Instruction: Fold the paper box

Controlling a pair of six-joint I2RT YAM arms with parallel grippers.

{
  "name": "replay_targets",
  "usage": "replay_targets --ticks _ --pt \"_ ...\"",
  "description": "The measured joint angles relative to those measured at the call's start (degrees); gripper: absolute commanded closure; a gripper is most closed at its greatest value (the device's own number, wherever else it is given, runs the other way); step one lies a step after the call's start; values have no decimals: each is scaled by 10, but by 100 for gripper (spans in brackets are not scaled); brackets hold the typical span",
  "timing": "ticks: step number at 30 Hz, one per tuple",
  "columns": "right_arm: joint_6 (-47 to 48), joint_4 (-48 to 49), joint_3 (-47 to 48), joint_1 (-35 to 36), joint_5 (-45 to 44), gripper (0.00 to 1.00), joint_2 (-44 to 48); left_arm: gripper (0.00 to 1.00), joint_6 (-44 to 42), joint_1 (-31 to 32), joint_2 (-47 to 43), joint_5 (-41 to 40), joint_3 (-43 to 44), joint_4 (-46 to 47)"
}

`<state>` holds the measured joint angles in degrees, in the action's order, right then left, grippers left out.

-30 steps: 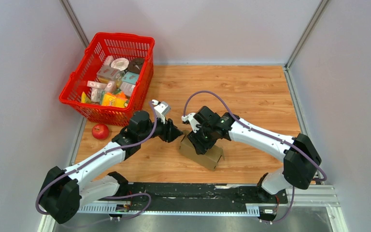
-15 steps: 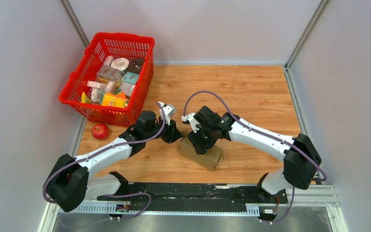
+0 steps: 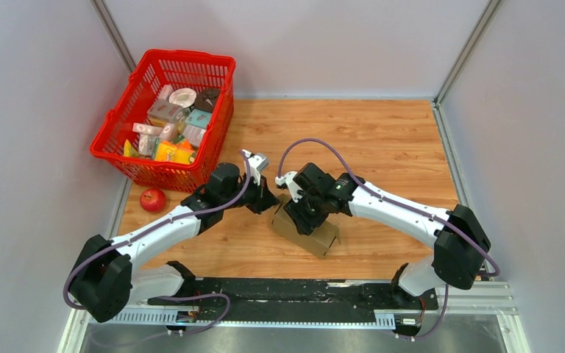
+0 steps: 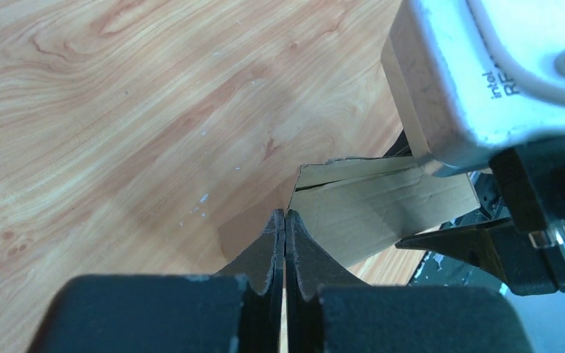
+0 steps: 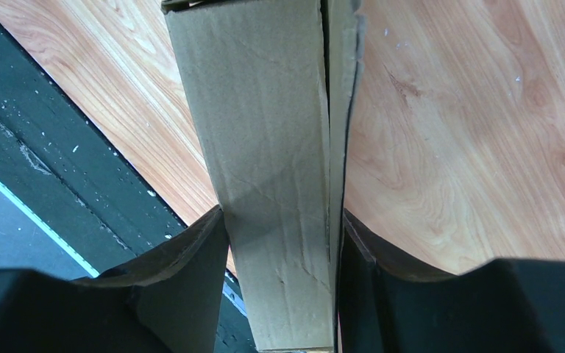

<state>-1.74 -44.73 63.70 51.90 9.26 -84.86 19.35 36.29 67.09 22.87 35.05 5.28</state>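
At table centre: paper box clamped across its narrow body by right gripper. Left gripper, apart one second ago, now shut on thin cardboard edge at box corner; likely set to fold flap.

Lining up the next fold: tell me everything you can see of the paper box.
The paper box is plain brown corrugated cardboard, unprinted, folded into a shallow rectangle with one seam gaping. It is held up above the wooden table, clamped between the right gripper fingers. The shut left gripper pinches the edge at a corner.
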Motion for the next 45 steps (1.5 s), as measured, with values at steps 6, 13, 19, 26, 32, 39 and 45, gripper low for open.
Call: replay_targets --ticks 6,13,19,26,32,39,45 --pt "-7 1 0 8 -16 55 1 100 39 0 0 2 14 -24" --pt "-12 1 0 10 -19 53 1 100 96 0 2 3 14 -24" --pt "-17 0 0 10 -23 52 1 100 119 10 5 -12 14 -17" --pt "-19 1 0 10 -25 52 1 100 140 14 8 -23 12 -6" --pt "-18 1 0 10 -25 52 0 100 118 20 -2 -42 10 -29" --pt "-16 14 0 18 -18 53 -10 100 86 24 -33 -65 -11 -51" --pt "-24 14 5 20 -29 53 -16 100 98 24 -32 -68 -22 -31"
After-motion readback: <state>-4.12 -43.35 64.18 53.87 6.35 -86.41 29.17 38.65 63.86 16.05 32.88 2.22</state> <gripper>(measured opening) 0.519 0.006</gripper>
